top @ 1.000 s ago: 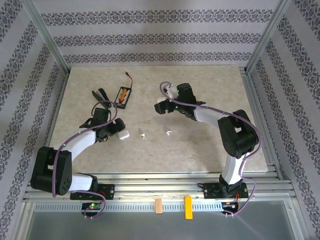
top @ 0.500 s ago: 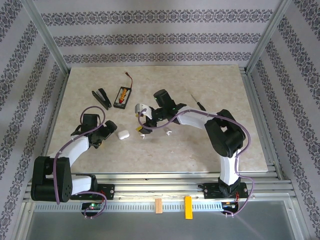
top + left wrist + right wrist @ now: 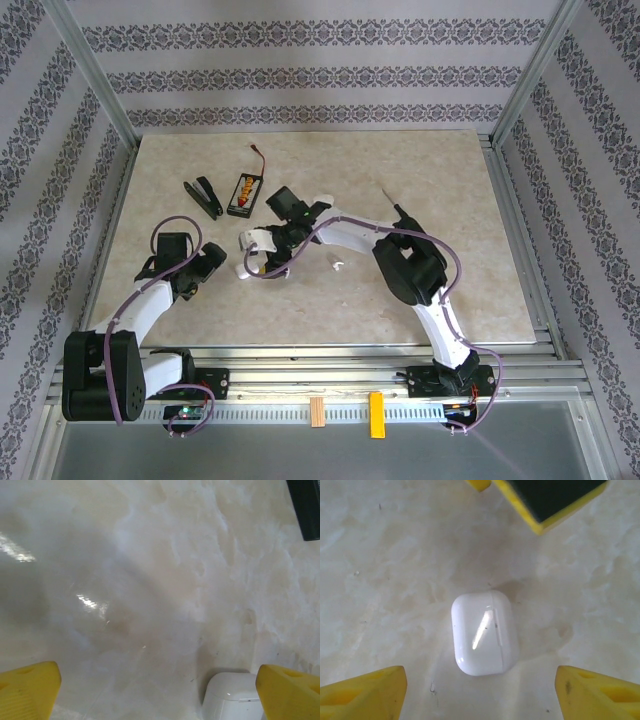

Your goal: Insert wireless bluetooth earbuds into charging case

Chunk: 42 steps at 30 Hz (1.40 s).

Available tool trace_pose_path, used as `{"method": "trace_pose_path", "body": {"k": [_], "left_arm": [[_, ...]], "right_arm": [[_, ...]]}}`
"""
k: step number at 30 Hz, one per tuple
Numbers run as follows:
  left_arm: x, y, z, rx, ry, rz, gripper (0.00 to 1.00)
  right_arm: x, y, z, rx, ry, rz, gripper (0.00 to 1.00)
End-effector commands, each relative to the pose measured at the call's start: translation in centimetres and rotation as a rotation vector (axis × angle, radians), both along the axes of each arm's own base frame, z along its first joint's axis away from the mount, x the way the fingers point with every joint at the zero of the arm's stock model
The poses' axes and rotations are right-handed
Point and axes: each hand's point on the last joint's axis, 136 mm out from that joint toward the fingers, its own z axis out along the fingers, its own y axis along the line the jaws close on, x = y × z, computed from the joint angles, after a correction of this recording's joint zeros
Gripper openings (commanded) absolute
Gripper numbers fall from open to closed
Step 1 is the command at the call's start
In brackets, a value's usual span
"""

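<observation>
On the left, the left end effector (image 3: 159, 689) hung low over the pale marbled counter (image 3: 450, 300) with its yellow fingers spread as wide as they go and nothing between them. The white charging case (image 3: 482, 632) lay just inside its right-hand finger in the left wrist view, though we could not tell whether the two touched. Farther back on the counter lay a black clip-like tool (image 3: 205, 196), and just right of it a small black pack with yellow and red markings (image 3: 245, 190) trailing a thin red lead. The case lay flat on the counter with its lid shut. From the right wrist view we saw it sitting centred in the gap of the right end effector (image 3: 480, 694), whose jaws stood open on either side and well clear of the shell, gripping nothing. One dark-padded finger (image 3: 545, 495) of the left end effector showed just beyond the case. To the right of the right end effector, one tiny white earbud (image 3: 337, 266) lay loose on the bare counter, apart from the case. Farther right and back, near the right arm's elbow, lay a slim screwdriver-like tool (image 3: 392, 200).
</observation>
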Motion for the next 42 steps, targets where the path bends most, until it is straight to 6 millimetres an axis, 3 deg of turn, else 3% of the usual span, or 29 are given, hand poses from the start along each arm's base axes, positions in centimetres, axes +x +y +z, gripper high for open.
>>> {"method": "trace_pose_path", "body": {"k": [1,14,25,28,32,42], "left_arm": [[-1.0,0.5,-0.7,-0.004,0.036,0.031,0.99],[-1.1,0.2,-0.9,-0.012,0.035,0.013,0.99],[-1.2,0.2,-0.9,-0.008,0.028,0.007,0.99],[-1.2,0.2,-0.9,-0.005,0.028,0.007,0.99],[-1.2,0.3,-0.8,-0.002,0.024,0.009,0.99],[-0.8,0.8,0.1,0.037,-0.007,0.004,0.99]], "right_arm": [[-0.5,-0.1,-1.5,-0.08,-0.022,0.041,0.76],[0.9,1.5,-3.9,-0.158,-0.057,0.029,0.67],[0.0,2.2,-5.1,-0.209,-0.088,0.085,0.63],[-0.2,2.4,-5.1,-0.21,-0.09,0.099,0.61],[-0.2,2.4,-4.9,-0.209,-0.083,0.102,0.5],[0.8,1.6,-3.2,-0.183,-0.095,0.049,0.45]]}}
